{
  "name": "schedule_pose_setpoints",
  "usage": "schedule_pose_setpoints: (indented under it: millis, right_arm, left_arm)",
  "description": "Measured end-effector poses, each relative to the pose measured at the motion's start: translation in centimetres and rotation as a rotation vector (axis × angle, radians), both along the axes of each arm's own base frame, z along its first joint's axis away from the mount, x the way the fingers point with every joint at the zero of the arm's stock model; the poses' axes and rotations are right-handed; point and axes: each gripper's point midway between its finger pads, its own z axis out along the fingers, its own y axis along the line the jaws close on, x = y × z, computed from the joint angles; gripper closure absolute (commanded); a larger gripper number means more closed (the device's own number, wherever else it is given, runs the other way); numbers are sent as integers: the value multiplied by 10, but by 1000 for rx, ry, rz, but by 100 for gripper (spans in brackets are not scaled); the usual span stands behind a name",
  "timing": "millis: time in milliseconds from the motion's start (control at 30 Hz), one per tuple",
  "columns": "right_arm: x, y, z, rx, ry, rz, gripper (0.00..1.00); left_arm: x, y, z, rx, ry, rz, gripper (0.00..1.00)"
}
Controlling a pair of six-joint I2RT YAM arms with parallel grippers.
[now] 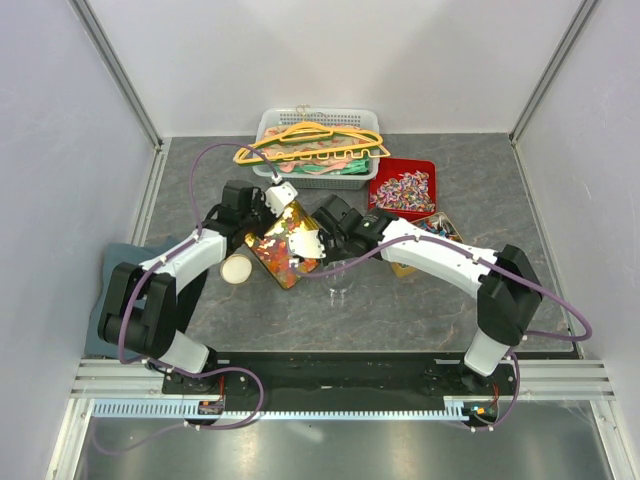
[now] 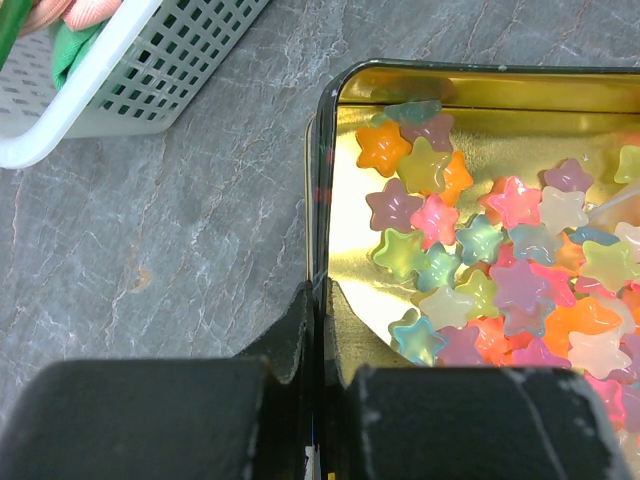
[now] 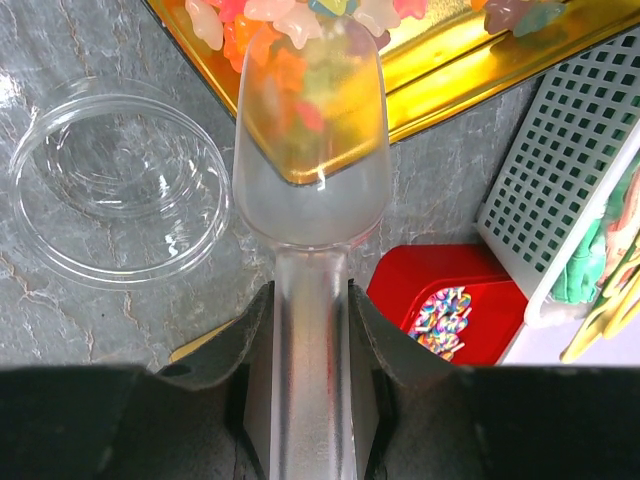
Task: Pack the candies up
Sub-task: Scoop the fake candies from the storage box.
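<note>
– Gold tin (image 2: 350, 270), and the left gripper (image 2: 318, 315) is on its edge. Why?

– To steady it, I'd judge. The jaws are pressed together on the tin's wall, one finger inside and one outside, so it shouldn't slide when the scoop (image 3: 310, 180) pushes in.

– And the right gripper (image 3: 310, 330)?

– Clamped on the clear scoop's handle, bowl pointing forward and its tip over the tin's rim, in among the gummies (image 2: 480, 250). Some show through the plastic, but whether they lie in the bowl or under it I can't tell.

– So where are the candies?

– The star gummies, in orange, pink, yellow, purple and blue-green, are heaped at one side of the tin, with bare gold floor near the gripped wall. The wrapped pieces (image 3: 445, 315) sit in a red tray (image 3: 420, 275) beside the basket (image 3: 570, 170).

– What's in the basket?

– Hangers (image 1: 315, 145), nothing for this job.

– Anything to pack into?

– A clear round container stands on the table just beside the tin. It's empty. From above, a tan lid (image 1: 237, 268) rests near the left arm.
</note>
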Motion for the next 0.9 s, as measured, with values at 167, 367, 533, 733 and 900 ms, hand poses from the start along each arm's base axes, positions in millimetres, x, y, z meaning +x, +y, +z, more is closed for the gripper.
schedule_pose_setpoints:
  millis: [167, 367, 533, 733, 900]
  right_arm:
    - [1, 3, -3, 18, 13, -7, 100]
    - [0, 14, -16, 19, 23, -15, 100]
    - [-2, 30, -32, 4, 29, -17, 100]
    - [-8, 46, -44, -6, 19, -26, 100]
    - [-14, 62, -45, 2, -2, -47, 100]
  left_arm:
    - [1, -1, 0, -6, -2, 2, 98]
    - [0, 0, -1, -3, 5, 4, 98]
    - [-1, -1, -1, -9, 10, 6, 98]
    - [-4, -2, -4, 7, 22, 30, 98]
    - [-4, 10, -8, 40, 42, 115, 98]
